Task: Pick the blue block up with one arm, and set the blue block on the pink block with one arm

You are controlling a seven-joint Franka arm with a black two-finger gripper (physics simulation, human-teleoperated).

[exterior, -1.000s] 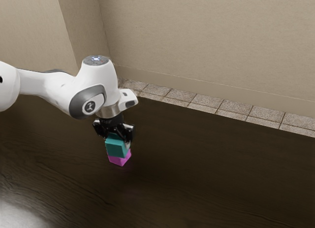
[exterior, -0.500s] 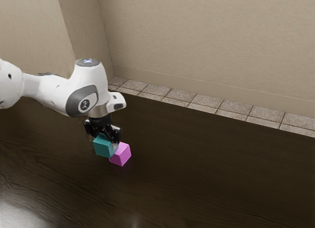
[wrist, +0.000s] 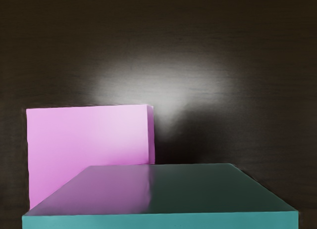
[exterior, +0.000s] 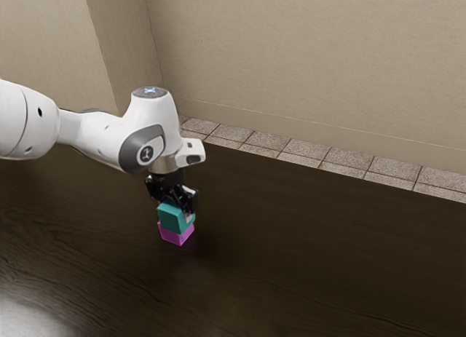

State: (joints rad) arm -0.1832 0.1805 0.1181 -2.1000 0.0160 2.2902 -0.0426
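Note:
The blue block [exterior: 172, 218] is teal and sits between the black fingers of my gripper [exterior: 173, 208], which is shut on it. Directly under it in the exterior view lies the pink block [exterior: 176, 236] on the dark table. The two blocks look stacked or nearly so; I cannot tell whether they touch. In the wrist view the blue block's top [wrist: 158, 197] is close under my hand. The pink block [wrist: 89, 145] shows past its edge, offset to one side, so the two are not squarely lined up.
The dark wooden table [exterior: 306, 264] spreads wide toward the exterior view's right and front. A strip of stone tiles [exterior: 328, 157] runs along the beige wall behind. A wall corner stands at the back left.
Half a second ago my hand held the blue block to the exterior view's left of the pink block. It has moved back right, over the pink block, as one second ago.

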